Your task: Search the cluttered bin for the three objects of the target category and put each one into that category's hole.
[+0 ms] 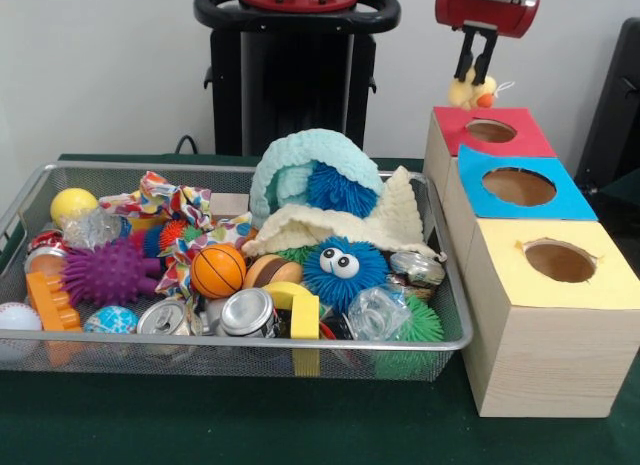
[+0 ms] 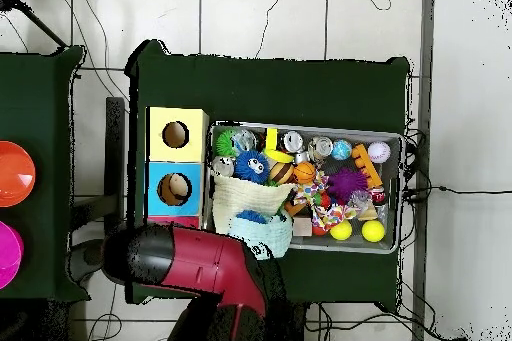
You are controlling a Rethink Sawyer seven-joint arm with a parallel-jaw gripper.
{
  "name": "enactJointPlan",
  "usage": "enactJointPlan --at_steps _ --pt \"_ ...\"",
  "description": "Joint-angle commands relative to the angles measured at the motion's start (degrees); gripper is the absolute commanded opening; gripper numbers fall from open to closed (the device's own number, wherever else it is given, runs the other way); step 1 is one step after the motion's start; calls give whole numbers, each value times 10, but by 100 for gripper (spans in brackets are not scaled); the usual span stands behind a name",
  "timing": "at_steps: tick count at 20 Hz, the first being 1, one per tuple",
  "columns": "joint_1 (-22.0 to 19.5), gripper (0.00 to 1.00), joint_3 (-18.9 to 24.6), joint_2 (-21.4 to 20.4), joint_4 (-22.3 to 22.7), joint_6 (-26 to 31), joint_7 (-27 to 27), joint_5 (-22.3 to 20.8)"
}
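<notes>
Yellow plush duck [image 1: 472, 90] hangs pinched in your claw [image 1: 478, 73], just above the red hole [image 1: 490, 131], though the grip looks slight. Lower it and release. Mint cloth [image 1: 300, 160] and cream cloth [image 1: 400, 220] wait in the bin [image 1: 240, 341].

- Your gripper [image 1: 478, 73] hangs over the red hole [image 1: 490, 131], holding a yellow plush duck [image 1: 470, 91]; the opening shows clear.
- The basket [image 1: 300, 342] is packed; the cream cloth [image 1: 390, 223] and mint cloth [image 1: 300, 160] lie on top.

red-topped hole [image 1: 490, 131] hidden overhead by arm [image 2: 190, 262], pincer [image 1: 478, 73] unseen there
</notes>
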Motion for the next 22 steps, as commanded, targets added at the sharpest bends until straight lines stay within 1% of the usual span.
enactJointPlan --at_steps 1,8,14,22 --pt "0 0 2 20 25 -38 174 29" --pt "1 0 10 11 52 -60 175 33" --pt "10 0 14 5 75 -79 190 37" --pt "20 0 10 9 85 -94 197 45"
